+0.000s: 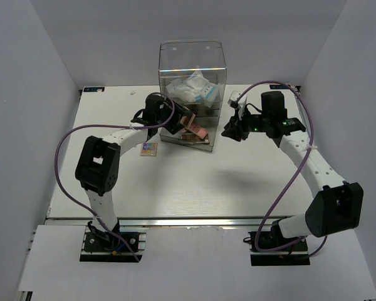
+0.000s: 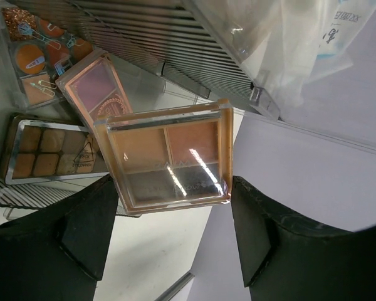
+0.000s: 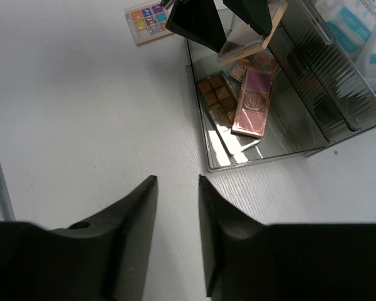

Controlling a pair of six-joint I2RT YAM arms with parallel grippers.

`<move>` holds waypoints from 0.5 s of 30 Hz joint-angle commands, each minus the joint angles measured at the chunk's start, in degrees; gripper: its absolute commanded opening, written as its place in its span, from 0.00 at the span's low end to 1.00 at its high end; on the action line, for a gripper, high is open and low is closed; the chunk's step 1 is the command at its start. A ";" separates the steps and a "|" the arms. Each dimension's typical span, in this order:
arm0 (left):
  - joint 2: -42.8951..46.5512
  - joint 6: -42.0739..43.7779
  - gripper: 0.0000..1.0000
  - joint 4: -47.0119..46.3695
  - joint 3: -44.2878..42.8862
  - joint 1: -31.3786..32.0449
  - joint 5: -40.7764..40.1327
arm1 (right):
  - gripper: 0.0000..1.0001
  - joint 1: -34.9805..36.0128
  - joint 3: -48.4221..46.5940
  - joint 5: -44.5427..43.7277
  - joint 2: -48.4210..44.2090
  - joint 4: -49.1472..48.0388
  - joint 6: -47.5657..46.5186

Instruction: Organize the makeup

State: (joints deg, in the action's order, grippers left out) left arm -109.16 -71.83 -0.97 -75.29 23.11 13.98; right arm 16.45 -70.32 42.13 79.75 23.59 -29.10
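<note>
We find the left claw (image 2: 174,216) clamping the four-pan palette (image 2: 169,157) over the drawer's (image 3: 263,157) 9 o'clock side, with lowering and release due next; the right claw (image 3: 177,182) is narrow and empty.

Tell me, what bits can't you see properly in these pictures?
Top view: the held palette in the left claw is too small to show its colours.
Left wrist view: the held palette covers the ends of the pink palette and brown palette; the packet is cut off by the top edge.
Right wrist view: the left claw is cut off by the top edge.
</note>
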 commanded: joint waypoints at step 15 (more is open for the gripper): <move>9.31 6.00 0.98 7.55 0.84 0.35 -7.10 | 0.60 -0.19 0.45 1.47 0.33 -1.18 -2.27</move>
State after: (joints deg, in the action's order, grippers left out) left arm -107.22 -68.93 3.53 -74.98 23.11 10.90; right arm 16.45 -70.26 43.20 80.25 23.57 -30.55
